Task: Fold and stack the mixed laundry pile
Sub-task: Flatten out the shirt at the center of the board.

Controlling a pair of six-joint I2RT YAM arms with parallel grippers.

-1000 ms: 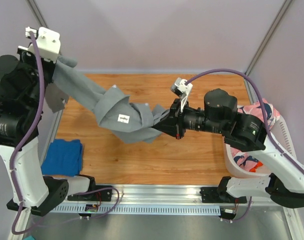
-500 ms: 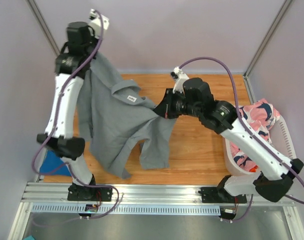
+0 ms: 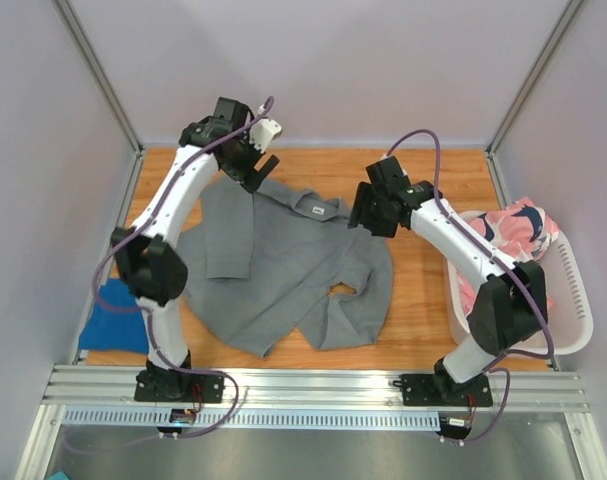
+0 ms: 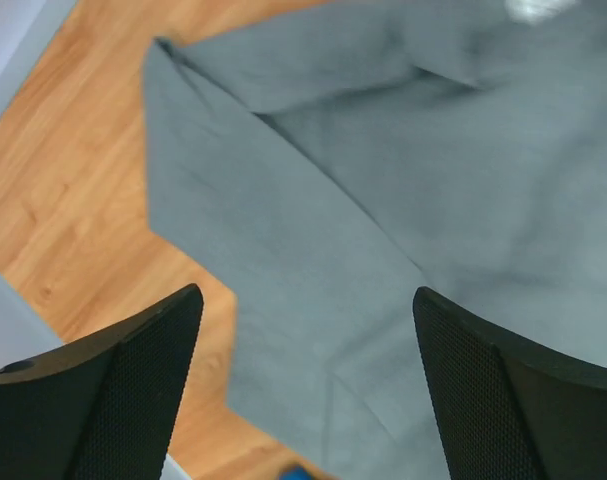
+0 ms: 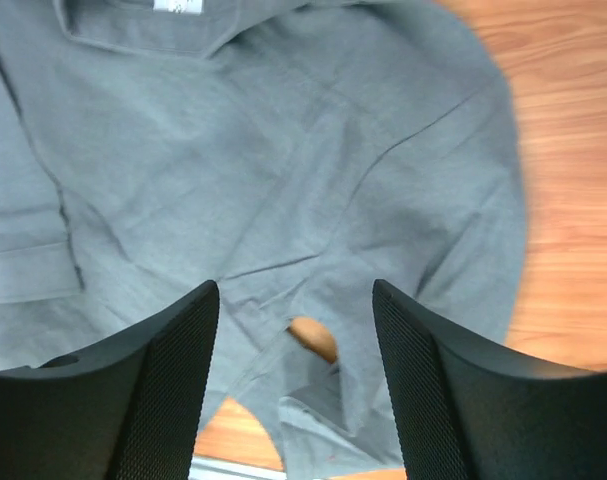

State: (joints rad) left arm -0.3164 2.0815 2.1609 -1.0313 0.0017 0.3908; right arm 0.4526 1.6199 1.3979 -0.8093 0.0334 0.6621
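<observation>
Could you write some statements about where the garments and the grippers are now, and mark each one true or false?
1. The grey garment lies spread on the table. True.
2. The left gripper is shut on the grey garment. False: it is open above it, holding nothing.
3. The pink patterned garment is in the white basket. True.
4. The blue garment lies on the grey garment. False: it lies apart, at the table's left edge.
5. The right gripper is open. True.
</observation>
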